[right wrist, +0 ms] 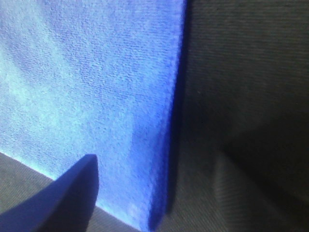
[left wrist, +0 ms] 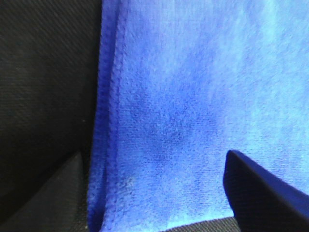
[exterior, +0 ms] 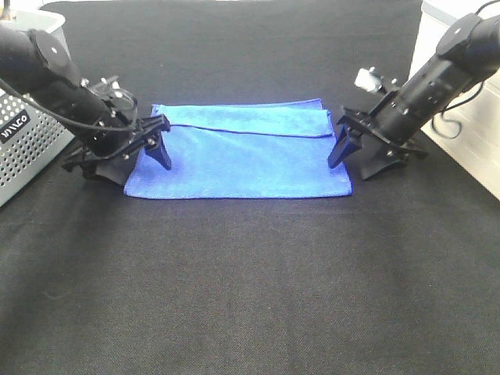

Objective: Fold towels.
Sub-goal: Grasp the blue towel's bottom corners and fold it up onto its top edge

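Tabletop (exterior: 250,297): we see a black woven cloth surface that fills nearly the whole exterior high frame, and it carries everything below.

Towel (exterior: 242,160): a royal-blue rectangle lies flat on the tabletop, centred just above the middle of the frame. A narrower band of it is folded over along its far edge. We also see its plush nap close up in the left wrist view (left wrist: 193,87) and the right wrist view (right wrist: 87,72).

Left arm (exterior: 55,74): a black arm comes down from the upper left of the frame toward the towel's left short edge.

Right arm (exterior: 437,74): a black arm comes down from the upper right toward the towel's right short edge.

Basket (exterior: 23,148): a grey perforated box sits at the left edge of the frame, just beside the left arm.

Left fingers (exterior: 162,148): we see them spread apart and grasping nothing. They straddle the towel's left hem, with one blue finger (left wrist: 260,193) over the cloth and the other over bare tabletop.

Right fingers (exterior: 340,148): we see these spread apart too, holding nothing. One blue finger (right wrist: 63,198) is over the towel's right end, and the other is off the cloth on the tabletop side.
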Controlling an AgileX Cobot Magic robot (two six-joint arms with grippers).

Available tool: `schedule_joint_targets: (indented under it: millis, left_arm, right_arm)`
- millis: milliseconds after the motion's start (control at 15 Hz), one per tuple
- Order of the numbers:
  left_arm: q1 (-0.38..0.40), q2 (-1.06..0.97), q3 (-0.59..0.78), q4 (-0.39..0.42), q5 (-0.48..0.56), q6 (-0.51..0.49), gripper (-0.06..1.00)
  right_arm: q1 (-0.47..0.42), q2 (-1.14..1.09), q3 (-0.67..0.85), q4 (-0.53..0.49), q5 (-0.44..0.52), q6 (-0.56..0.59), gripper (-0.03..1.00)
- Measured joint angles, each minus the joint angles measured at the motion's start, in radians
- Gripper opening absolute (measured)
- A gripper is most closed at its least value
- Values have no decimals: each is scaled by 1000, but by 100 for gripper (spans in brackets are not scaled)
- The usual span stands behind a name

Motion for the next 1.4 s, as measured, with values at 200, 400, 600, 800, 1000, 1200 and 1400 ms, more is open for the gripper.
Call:
schedule_joint_targets:
  millis: [200, 400, 600, 800, 1000, 1200, 1400]
  left_arm:
    - [-8, 8, 0, -20, -2, 3, 71]
    - [-44, 25, -1, -36, -21, 12, 35]
    - [-44, 31, -1, -37, 1, 12, 3]
    - [-31, 14, -1, 9, 129, 12, 3]
    - [-28, -59, 37, 68, 223, 27, 3]
    - [-28, -161, 248, 70, 229, 45, 3]
    - [-28, -244, 416, 57, 160, 52, 3]
  right_arm:
    - [42, 10, 0, 22, -29, -14, 61]
    - [53, 20, -1, 31, -52, 13, 40]
    - [53, 26, -1, -11, -44, 61, 0]
    - [53, 11, 14, -26, 7, 65, 0]
    - [54, -70, 126, -25, 24, 65, 0]
    - [60, -196, 361, -18, -28, 58, 0]
    - [61, -288, 557, -3, -110, 55, 0]
